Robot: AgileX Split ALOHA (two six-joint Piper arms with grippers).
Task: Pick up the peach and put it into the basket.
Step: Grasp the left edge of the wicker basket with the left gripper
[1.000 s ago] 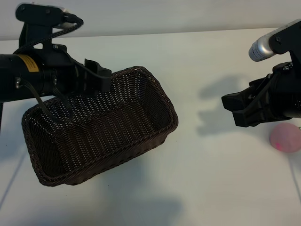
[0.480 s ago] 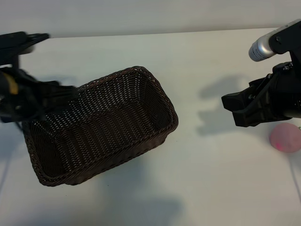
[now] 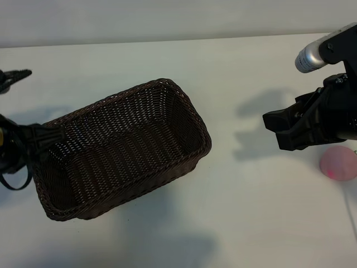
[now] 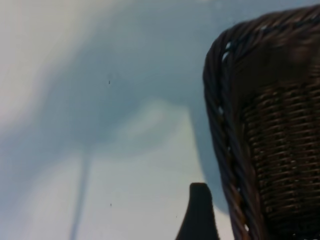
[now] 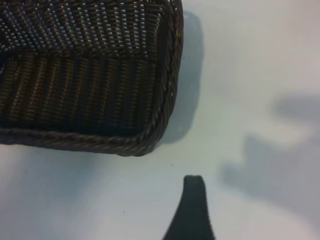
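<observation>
Surface [image 3: 234,223]: white, carries all items; basket [image 3: 120,148]: dark-brown wicker, rectangular, set at a slant left of centre, nothing inside; right gripper [image 3: 290,131]: above the surface at right, well apart from the basket, jaws open, nothing held; left gripper [image 3: 47,137]: at the left edge, just beside the basket's left end, jaws open, nothing held; peach [image 3: 338,163]: pink, on the surface at far right, just below the right gripper.

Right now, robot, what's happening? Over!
Both grippers open, empty: left gripper beside basket, right gripper above table. Peach on table, not picked up. Nothing in the way.
</observation>
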